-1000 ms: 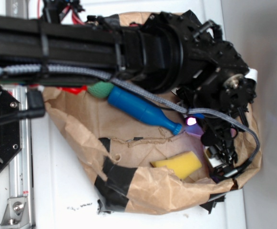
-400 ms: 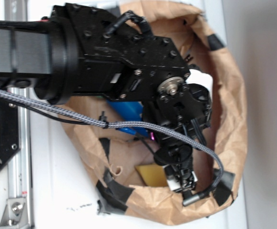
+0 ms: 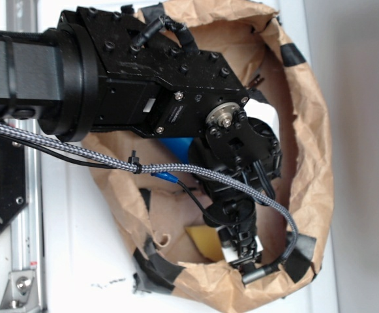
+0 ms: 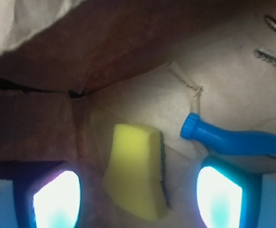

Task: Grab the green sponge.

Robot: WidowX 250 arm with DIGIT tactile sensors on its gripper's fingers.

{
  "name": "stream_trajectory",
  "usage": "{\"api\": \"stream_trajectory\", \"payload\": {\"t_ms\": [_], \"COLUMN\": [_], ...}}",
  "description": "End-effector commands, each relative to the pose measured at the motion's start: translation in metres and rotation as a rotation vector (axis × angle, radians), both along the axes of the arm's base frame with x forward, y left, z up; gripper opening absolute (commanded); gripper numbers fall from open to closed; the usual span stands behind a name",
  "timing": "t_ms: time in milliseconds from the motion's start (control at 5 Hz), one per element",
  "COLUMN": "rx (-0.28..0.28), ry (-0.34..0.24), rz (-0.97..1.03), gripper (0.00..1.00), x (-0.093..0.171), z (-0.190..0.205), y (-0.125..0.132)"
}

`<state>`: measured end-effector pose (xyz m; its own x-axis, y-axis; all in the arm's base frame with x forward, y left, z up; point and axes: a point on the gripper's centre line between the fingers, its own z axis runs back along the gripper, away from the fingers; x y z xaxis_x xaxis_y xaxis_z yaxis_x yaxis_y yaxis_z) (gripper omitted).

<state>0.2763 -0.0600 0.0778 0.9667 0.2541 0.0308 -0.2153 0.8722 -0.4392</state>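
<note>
The green sponge (image 4: 134,171) is a flat yellow foam wedge with a dark edge, lying on the brown paper floor of the bag. In the exterior view only a corner of the sponge (image 3: 204,241) shows beside the arm. My gripper (image 4: 138,197) hangs open straight above it, one glowing fingertip (image 4: 57,199) left of the sponge and the other right of it, with gaps on both sides. The exterior view shows the gripper (image 3: 244,251) reaching down inside the bag near its front wall.
A blue bottle (image 4: 233,140) lies right of the sponge, its cap pointing toward it, close to the right fingertip. The crumpled paper bag wall (image 3: 306,130) rings the workspace; its folded side (image 4: 57,57) rises left and behind. Metal utensil tips (image 4: 275,45) lie far right.
The arm shifted left over the bag, now covering the bottle and most of the sponge in the exterior view. The gripper has moved closer to the sponge.
</note>
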Motion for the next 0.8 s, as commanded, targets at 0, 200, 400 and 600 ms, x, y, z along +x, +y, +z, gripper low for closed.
{"api": "stream_trajectory", "payload": {"t_ms": [0, 200, 400, 600], "rx": [0.034, 0.039, 0.067, 0.168], "ry": [0.094, 0.129, 0.178, 0.181], "rz": [0.01, -0.066, -0.057, -0.006], "gripper": [1.0, 1.0, 0.72, 0.0], "x": [-0.005, -0.002, -0.004, 0.001], "z": [-0.026, -0.045, -0.06, -0.065], "y": [-0.034, -0.043, -0.045, -0.036]}}
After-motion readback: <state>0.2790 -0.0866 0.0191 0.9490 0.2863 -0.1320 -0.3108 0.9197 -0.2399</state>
